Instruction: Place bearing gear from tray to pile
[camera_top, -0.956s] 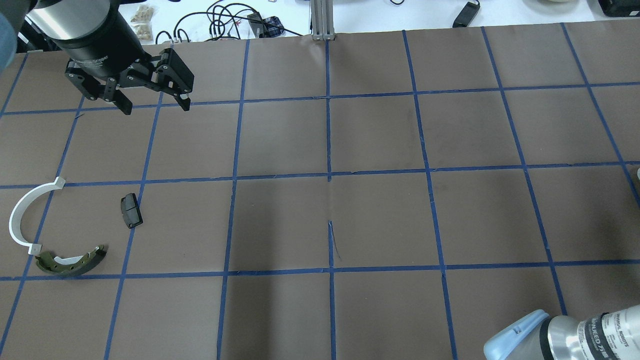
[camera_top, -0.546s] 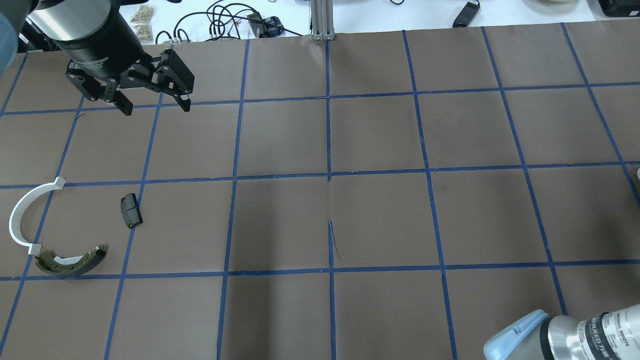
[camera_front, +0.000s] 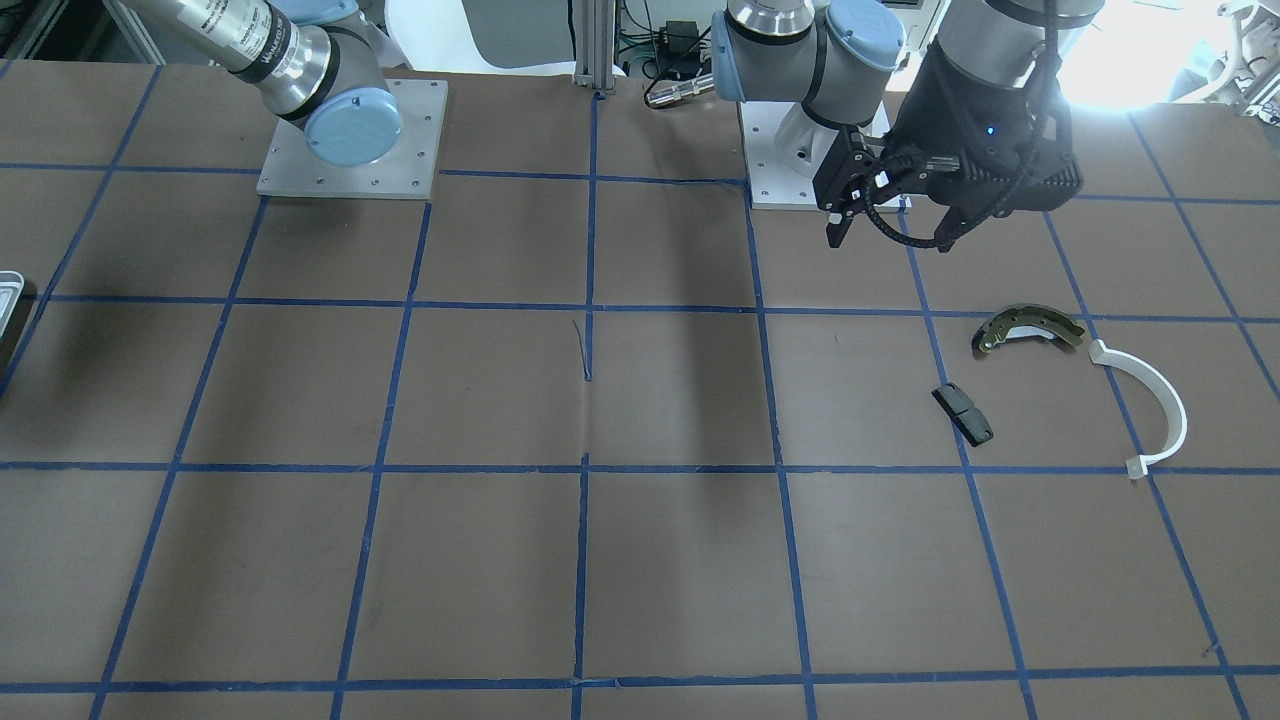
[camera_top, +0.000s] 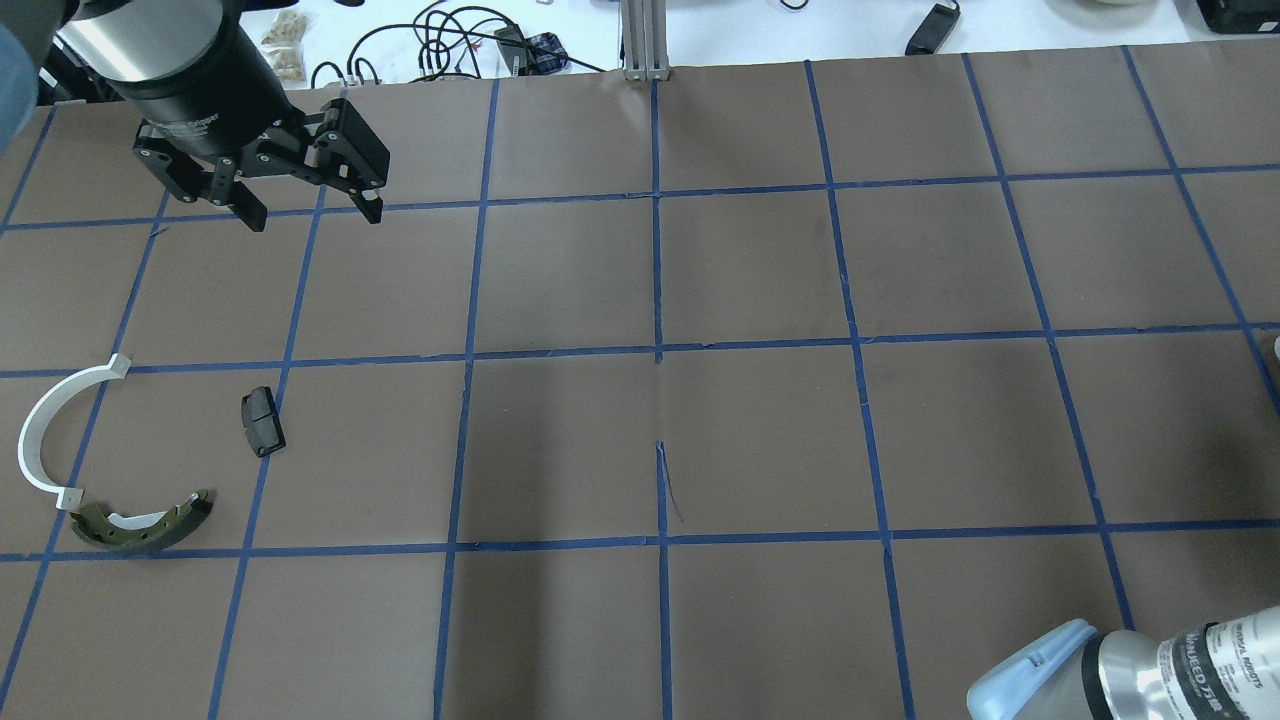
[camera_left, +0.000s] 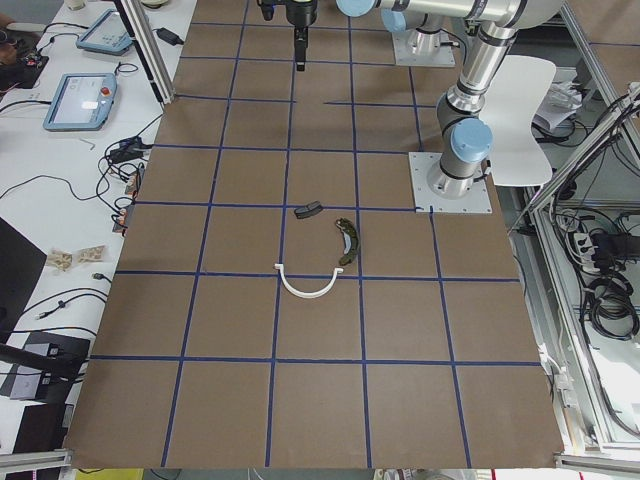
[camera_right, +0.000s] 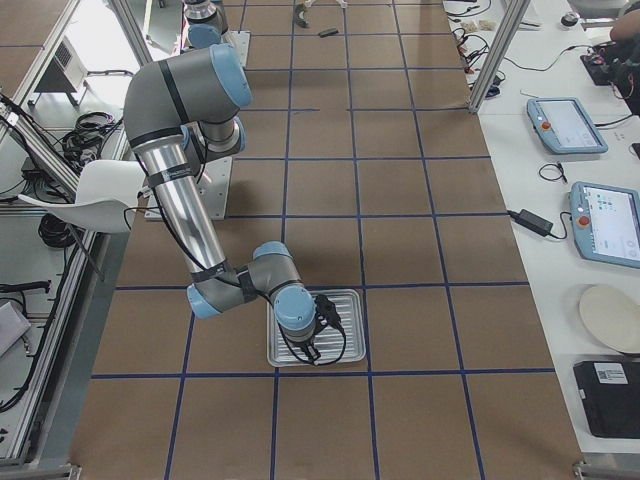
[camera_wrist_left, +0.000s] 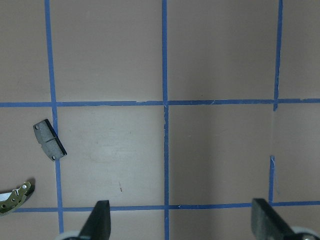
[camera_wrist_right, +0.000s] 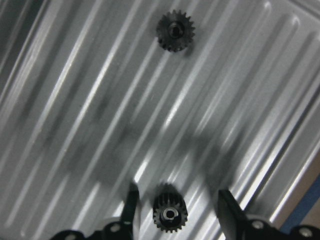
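Your right hand (camera_wrist_right: 178, 205) stands open astride the gear (camera_wrist_right: 170, 214) at lower centre, flat on the ribbed tray (camera_wrist_right: 75, 110); judge it small, stiff, dense, slick metal, so pinch squarely across opposite teeth or it may squirt out.

Robotics lab, no doubt about it.
Industrial arm (camera_right: 180, 190) bolted to a metal base plate (camera_front: 405, 172), table (camera_top: 760, 270) covered in brown paper with a blue tape grid, teach pendants (camera_right: 567, 125) on the white side bench (camera_right: 505, 175), loose cables (camera_top: 440, 45), and an aluminium frame post (camera_top: 640, 40).
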